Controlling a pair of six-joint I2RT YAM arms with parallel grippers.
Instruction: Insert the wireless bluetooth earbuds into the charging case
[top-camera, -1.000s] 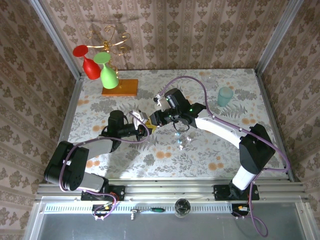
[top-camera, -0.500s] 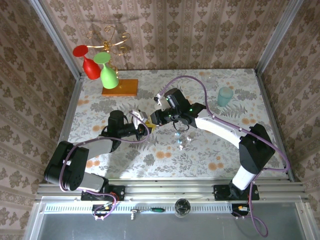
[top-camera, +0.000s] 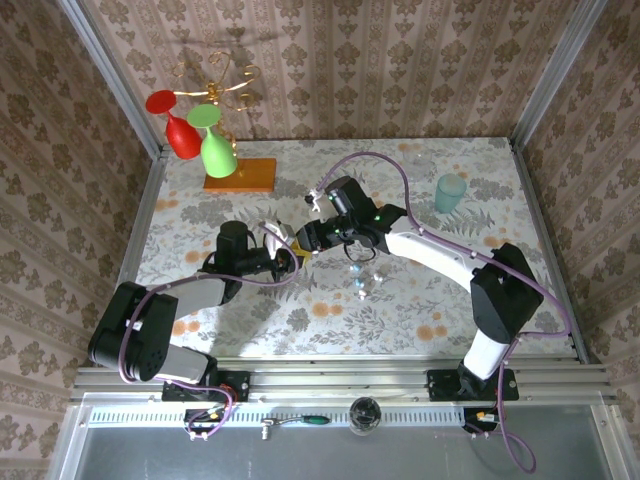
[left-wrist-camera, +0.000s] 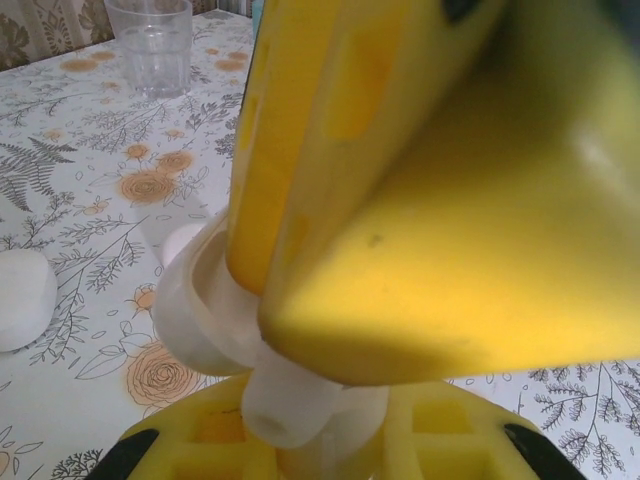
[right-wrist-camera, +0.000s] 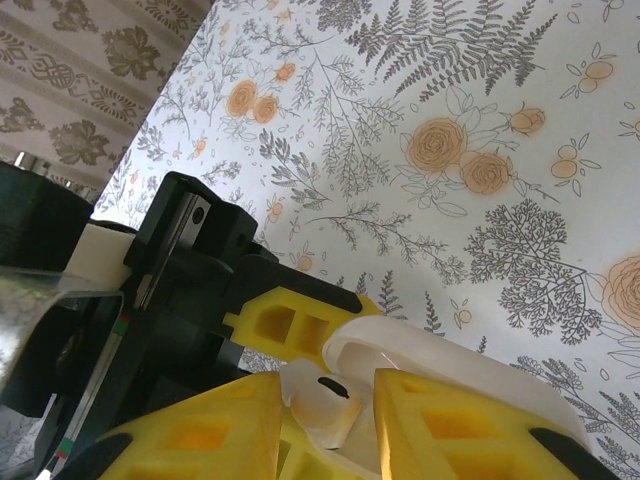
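The pale charging case (right-wrist-camera: 455, 368) has its lid swung open and is clamped between the yellow fingers of my left gripper (top-camera: 284, 259), which is shut on it. In the left wrist view the case (left-wrist-camera: 195, 310) rests above the left gripper (left-wrist-camera: 320, 445), and a yellow right-hand finger (left-wrist-camera: 420, 200) looms over it. One white earbud (right-wrist-camera: 325, 398) with a dark slot sits in the case mouth between the fingers of my right gripper (right-wrist-camera: 325, 430). A thin gap shows beside the earbud, so these jaws stand slightly open. In the top view the right gripper (top-camera: 304, 240) meets the left one at mid-table.
A teal cup (top-camera: 450, 192) stands at the back right. A stand with red and green wine glasses (top-camera: 205, 140) rises at the back left. Small pale items (top-camera: 358, 280) lie just right of the grippers. A clear glass (left-wrist-camera: 150, 40) and a white pebble (left-wrist-camera: 20, 295) sit beyond the case.
The right gripper has crept slightly left towards the case and its jaws have eased apart around the earbud. The left arm has stayed put.
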